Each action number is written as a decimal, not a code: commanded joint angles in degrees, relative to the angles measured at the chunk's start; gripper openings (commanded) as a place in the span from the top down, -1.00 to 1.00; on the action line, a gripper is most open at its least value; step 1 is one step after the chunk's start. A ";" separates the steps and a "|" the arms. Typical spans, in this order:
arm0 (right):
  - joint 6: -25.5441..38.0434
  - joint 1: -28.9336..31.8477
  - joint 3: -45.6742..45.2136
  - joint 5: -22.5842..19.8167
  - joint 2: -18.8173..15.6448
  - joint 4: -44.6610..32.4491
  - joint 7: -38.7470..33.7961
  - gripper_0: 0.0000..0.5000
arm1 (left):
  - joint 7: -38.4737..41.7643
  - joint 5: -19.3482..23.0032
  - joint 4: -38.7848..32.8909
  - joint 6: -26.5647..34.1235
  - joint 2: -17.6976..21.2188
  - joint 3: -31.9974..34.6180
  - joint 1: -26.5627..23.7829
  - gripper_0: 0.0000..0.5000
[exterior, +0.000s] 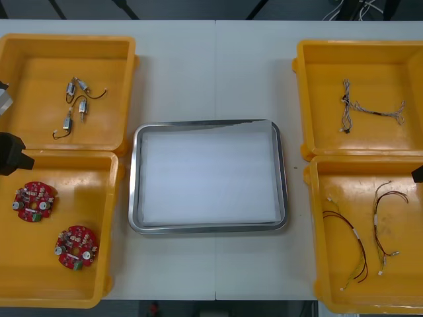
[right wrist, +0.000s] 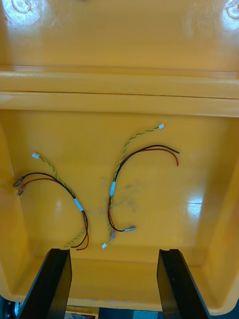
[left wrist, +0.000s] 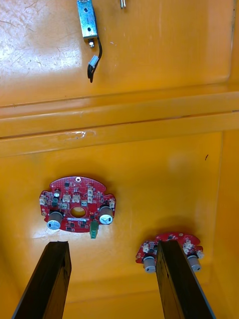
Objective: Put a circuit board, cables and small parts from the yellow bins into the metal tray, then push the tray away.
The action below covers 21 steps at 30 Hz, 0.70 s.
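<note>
The left gripper (left wrist: pixel 112 245) and right gripper (right wrist: pixel 113 251) each have two flat, matte black fingers (left wrist: pixel 50 279) with squared tips. The left arm (exterior: pixel 9 153) has a blocky black housing.

The robot's left arm (exterior: pixel 9 153) is showing as a black and grey block at the left edge of the front view, while the right arm (exterior: pixel 418 174) is showing as a dark sliver at the right edge. The left two-finger gripper (left wrist: pixel 112 246) is holding its black fingers (left wrist: pixel 47 279) wide apart, both pointing almost straight down. The right two-finger gripper (right wrist: pixel 113 253) is holding its own black fingers (right wrist: pixel 178 284) just as widely spread.
</note>
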 commanded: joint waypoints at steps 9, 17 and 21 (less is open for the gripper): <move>0.41 -1.38 -1.80 -0.06 0.43 -0.19 -0.97 -1.00 | 4.01 0.43 0.14 0.17 2.58 0.01 -1.55 -1.00; 0.41 -1.38 -1.80 -0.06 0.43 -0.19 -0.97 -1.00 | 4.01 0.43 0.14 0.17 2.58 0.01 -1.55 -1.00; 0.41 -1.38 -1.80 -0.06 0.43 -0.19 -0.97 -1.00 | 4.01 0.43 0.14 0.17 2.58 0.01 -1.55 -1.00</move>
